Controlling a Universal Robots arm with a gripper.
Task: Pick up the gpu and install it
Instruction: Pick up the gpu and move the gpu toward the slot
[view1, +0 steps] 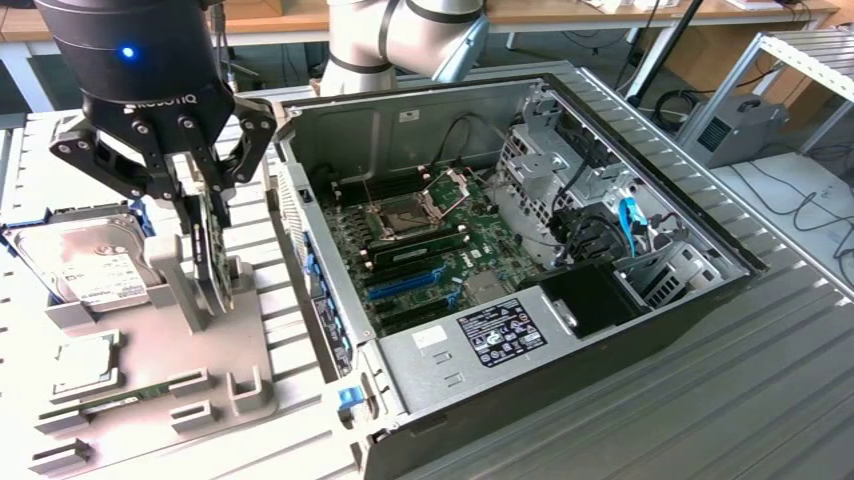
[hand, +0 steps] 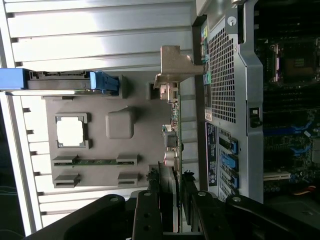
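While it stands on edge, the jaws pinch the gpu (view1: 204, 262)

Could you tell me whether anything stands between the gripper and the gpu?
Nothing visible does. The gripper sits directly over the top edge of the gpu, which stands upright in its grey holder beside the open computer case.

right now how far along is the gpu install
Done: the claw looks shut on the top edge of the gpu. In hand: the card stands on edge at the grey holder, beside the open computer case; whether it has lifted free is unclear. Left: the install itself. The blue slots on the motherboard hold no card.
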